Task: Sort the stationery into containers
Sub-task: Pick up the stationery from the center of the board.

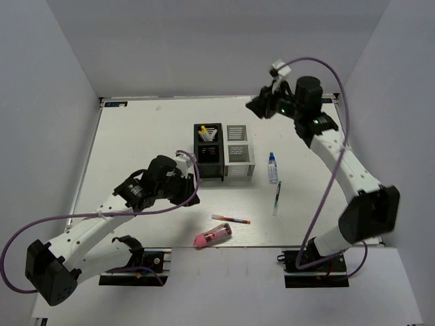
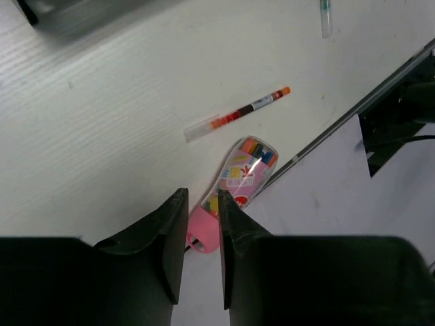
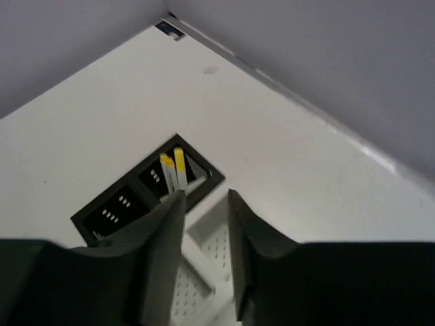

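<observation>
The joined containers stand mid-table: the black one (image 1: 209, 152) (image 3: 112, 212) and the white one (image 1: 237, 152) (image 3: 212, 239). Yellow-tipped white sticks (image 1: 204, 132) (image 3: 172, 168) stand in the black one's far compartment. On the table lie a pink cylinder (image 1: 213, 236) (image 2: 238, 178), a red pen (image 1: 231, 219) (image 2: 238, 115), a green pen (image 1: 277, 196) (image 2: 326, 17) and a blue-capped bottle (image 1: 272, 167). My left gripper (image 1: 185, 183) (image 2: 202, 198) hovers above bare table between the black container and the pink cylinder, jaws narrowly apart and empty. High behind the containers, my right gripper (image 1: 255, 106) (image 3: 205, 198) is slightly open, holding nothing.
The table's near edge (image 2: 326, 136) runs just past the pink cylinder. Grey walls enclose the table on the left, back and right. The arm bases (image 1: 136, 268) sit at the near edge.
</observation>
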Available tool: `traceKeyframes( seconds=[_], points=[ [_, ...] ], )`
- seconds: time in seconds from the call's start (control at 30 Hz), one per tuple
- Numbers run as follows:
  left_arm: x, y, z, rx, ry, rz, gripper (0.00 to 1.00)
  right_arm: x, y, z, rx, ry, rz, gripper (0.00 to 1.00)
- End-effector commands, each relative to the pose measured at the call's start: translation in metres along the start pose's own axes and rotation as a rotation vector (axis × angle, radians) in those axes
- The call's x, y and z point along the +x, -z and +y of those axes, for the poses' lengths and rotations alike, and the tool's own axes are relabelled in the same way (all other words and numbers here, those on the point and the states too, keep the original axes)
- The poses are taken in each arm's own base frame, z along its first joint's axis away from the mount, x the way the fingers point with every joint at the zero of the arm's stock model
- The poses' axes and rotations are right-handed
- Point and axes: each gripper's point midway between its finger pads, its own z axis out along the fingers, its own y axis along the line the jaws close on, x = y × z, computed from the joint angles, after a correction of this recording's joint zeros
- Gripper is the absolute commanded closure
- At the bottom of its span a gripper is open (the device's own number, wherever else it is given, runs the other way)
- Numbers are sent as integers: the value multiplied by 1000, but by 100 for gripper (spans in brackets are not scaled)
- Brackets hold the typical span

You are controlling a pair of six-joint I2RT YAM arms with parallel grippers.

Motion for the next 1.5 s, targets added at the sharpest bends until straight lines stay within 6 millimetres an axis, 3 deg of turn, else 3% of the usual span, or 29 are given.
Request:
traceKeyframes(
  seconds=[0.0, 0.03, 0.07, 0.13, 0.17, 0.2, 0.33, 0.53, 0.67, 0.9, 1.1, 1.3, 1.47],
  points=[
    [6, -3, -13, 79, -41, 26, 64, 93, 49, -18, 195, -179, 274, 56],
    [10, -5, -11, 72, -35, 43, 43, 111, 62, -21, 216, -177, 322, 56],
    [11, -5, -13, 77, -41, 48, 37, 111, 74, -22, 240, -184, 329, 56],
    [13, -7, -9, 61, -39, 50, 28, 137, 100, -18, 288, -229, 412, 57],
    [12, -8, -11, 61, -27, 40, 22, 138, 108, -21, 318, -238, 423, 57],
    [11, -10, -9, 52, -17, 33, 21, 153, 119, -17, 330, -277, 487, 56],
    [4, -16, -9, 29, 64, -15, 20, 179, 136, -20, 378, -342, 574, 56],
    [-2, -15, -9, -5, 163, -42, 19, 222, 143, -26, 373, -378, 712, 46],
    [4, -7, -5, -43, 171, -19, 19, 259, 138, -30, 343, -433, 842, 46],
    [12, -2, -4, -47, 193, -17, 19, 272, 120, -50, 381, -455, 851, 41],
    [13, -1, -2, -54, 213, -24, 18, 287, 110, -56, 392, -481, 861, 35],
    [14, -1, 0, -72, 216, -12, 18, 309, 98, -61, 442, -495, 901, 35],
    [17, 0, 3, -95, 221, 7, 18, 315, 88, -69, 507, -432, 910, 44]
  ],
)
